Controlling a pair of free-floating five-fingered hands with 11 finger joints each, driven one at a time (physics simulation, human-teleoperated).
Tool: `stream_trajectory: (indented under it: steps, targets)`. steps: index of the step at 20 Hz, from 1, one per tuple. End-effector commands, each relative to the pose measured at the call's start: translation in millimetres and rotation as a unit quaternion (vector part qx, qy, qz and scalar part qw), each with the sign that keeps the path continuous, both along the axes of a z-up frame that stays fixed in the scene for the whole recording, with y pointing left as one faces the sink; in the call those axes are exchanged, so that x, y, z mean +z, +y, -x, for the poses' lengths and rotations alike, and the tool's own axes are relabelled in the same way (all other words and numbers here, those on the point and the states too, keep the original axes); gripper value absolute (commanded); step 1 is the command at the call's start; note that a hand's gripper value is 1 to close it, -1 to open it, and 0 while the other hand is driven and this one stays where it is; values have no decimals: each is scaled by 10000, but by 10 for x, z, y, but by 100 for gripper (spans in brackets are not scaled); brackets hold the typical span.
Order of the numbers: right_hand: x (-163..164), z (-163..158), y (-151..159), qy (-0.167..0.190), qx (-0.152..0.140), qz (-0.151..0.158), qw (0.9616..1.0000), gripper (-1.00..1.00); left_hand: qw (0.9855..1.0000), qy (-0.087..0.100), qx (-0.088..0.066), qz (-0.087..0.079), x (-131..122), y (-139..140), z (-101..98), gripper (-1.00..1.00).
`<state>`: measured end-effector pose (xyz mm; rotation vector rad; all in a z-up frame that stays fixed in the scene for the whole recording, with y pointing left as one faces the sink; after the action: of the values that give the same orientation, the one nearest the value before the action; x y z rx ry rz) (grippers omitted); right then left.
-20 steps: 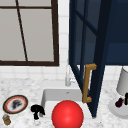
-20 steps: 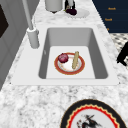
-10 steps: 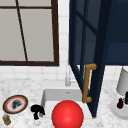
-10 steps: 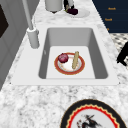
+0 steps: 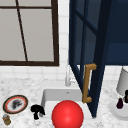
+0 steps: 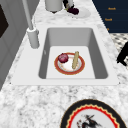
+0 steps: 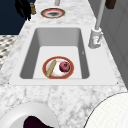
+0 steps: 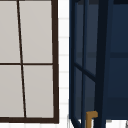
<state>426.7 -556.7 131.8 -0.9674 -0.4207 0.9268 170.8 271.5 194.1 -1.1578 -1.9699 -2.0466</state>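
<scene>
A speckled marble counter (image 6: 37,100) surrounds a white sink (image 6: 100,62) under a dark-framed window (image 5: 56,37), with a navy cabinet door (image 5: 100,50) swung open above. The left hand (image 5: 37,110) is seen at the counter's front edge, just left of the sink, fingers curled downward and closed on nothing. Nearest to it lie one patterned plate (image 5: 15,104) and one small brown jar (image 5: 6,119), both to its left and apart from it. Within the basin one red-rimmed plate (image 6: 80,68) carries one red onion (image 6: 63,58) and one tan stick (image 6: 75,60). One red ball (image 5: 67,114) is seen in front.
</scene>
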Motion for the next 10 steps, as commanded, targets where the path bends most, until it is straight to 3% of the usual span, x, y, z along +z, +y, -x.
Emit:
stream_trajectory:
  steps: [1, 2, 5, 7, 10]
  targets:
    - [14, 133, 53, -255, -55, 37, 9997, 100, 10000, 0, 0, 0, 0, 0, 0, 0]
    - [116, 57, 37, -147, -208, 12, 9997, 100, 10000, 0, 0, 0, 0, 0, 0, 0]
    - [140, -14, 29, 203, -71, 14, 9998, 100, 10000, 0, 0, 0, 0, 0, 0, 0]
    - [98, -3, 114, 18, -10, 113, 9999, 100, 10000, 0, 0, 0, 0, 0, 0, 0]
    - [-45, -10, 368, -140, -154, 418, 9989, 100, 10000, 0, 0, 0, 0, 0, 0, 0]
